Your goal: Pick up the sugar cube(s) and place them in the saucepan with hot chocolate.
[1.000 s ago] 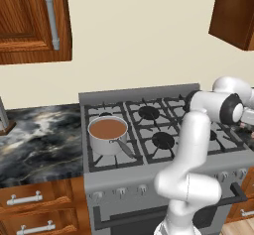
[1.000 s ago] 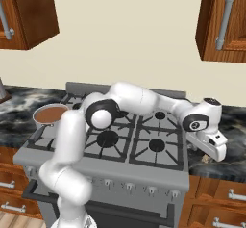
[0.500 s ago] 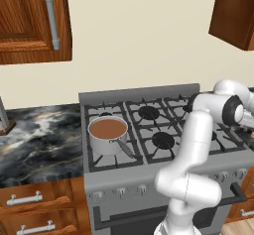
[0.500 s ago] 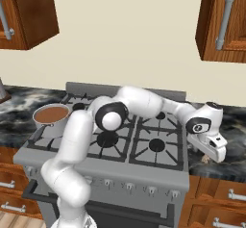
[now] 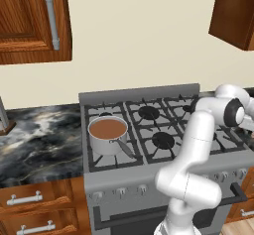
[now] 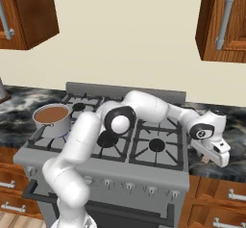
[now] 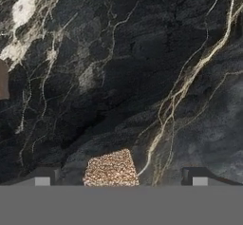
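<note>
I have the fingers [image 7: 121, 177] spread fully wide and holding nothing; the sugar cube [image 7: 111, 169] lies on the dark bench [image 7: 142, 77] right of the stove [image 6: 144, 145], between the two tips, nearer one; I judge descent comes next; saucepan [image 5: 107, 135] sits far left.

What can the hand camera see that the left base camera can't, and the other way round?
The hand view, close above the dark marble counter, shows a speckled brown sugar cube lying between the two fingertips of the open pincer.

The left base view shows the gas stove, the saucepan with hot chocolate standing on its front left burner, the wooden wall cabinets and the white arm reaching out to the right.

Both show dark marble countertop, though it is a different stretch in each.
</note>
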### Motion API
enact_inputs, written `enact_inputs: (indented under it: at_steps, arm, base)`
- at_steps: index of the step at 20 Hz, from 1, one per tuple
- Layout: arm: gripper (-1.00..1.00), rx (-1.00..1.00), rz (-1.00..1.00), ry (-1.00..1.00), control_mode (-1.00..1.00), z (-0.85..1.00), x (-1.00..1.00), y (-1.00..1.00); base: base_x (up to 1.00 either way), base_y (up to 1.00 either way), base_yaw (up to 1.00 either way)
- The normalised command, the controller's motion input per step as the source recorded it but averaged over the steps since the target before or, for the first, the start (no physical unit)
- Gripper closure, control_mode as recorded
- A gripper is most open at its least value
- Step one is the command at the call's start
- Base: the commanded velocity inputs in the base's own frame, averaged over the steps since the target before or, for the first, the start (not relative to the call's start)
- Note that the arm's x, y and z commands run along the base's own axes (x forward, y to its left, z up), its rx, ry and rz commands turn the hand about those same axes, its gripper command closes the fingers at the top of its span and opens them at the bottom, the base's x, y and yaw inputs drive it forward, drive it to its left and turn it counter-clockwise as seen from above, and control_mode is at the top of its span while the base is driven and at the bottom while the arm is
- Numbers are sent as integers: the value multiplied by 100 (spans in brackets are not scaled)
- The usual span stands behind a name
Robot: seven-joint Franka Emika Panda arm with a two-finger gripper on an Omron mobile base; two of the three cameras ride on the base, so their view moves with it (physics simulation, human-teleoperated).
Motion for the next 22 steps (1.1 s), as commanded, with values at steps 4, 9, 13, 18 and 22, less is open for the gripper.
enact_inputs:
  at_steps: [4,9,13,18,22]
  arm:
    - [-100,0,0,1,-100,-19,35,0]
    - [-100,0,0,0,-100,-9,13,-2]
    - [-100,0,0,0,-100,-12,-6,0]
    - [-100,0,0,1,-100,-15,-7,0]
    - [-100,0,0,0,-100,-24,-10,0]
  base:
    - [0,0,0]
    - [0,0,0]
    - [0,0,0]
    - [0,0,0]
    - [0,0,0]
